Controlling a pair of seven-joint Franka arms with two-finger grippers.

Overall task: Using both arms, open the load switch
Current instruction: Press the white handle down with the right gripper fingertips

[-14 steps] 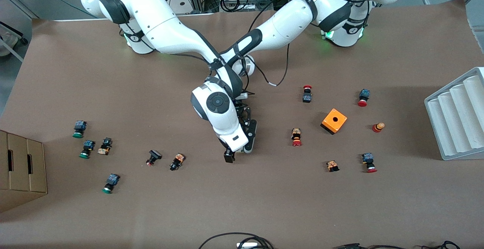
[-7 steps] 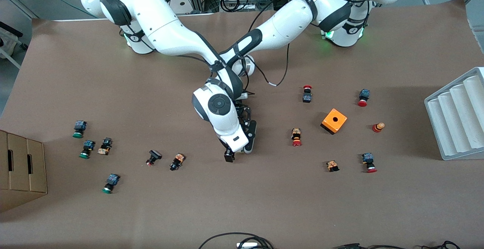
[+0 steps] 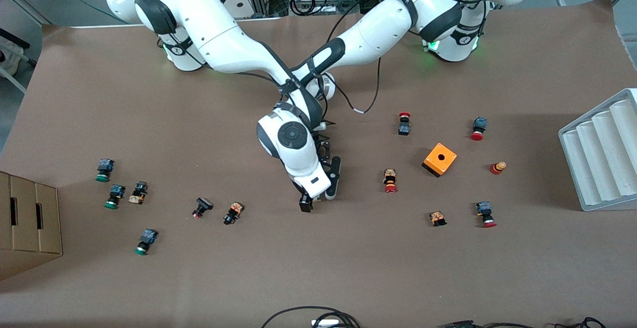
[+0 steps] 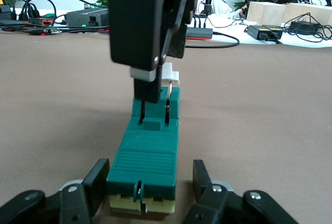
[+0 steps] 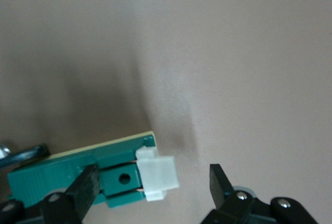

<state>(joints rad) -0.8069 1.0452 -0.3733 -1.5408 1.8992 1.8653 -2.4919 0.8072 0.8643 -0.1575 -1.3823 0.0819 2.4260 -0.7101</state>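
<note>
The load switch (image 4: 147,154) lies mid-table on the brown table (image 4: 270,110), under both wrists. The left gripper (image 4: 150,177) pinches its green body. The right gripper (image 5: 151,176) hangs with jaws spread astride the white piece (image 5: 158,177), not touching it. The right gripper should probably centre, close squarely, then pull straight along the body.

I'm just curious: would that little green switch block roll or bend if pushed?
Probably stiff: the load switch looks like hard moulded plastic. Flat-sided and lying flat, so it would likely slide, not roll. Its white piece might snap.
</note>
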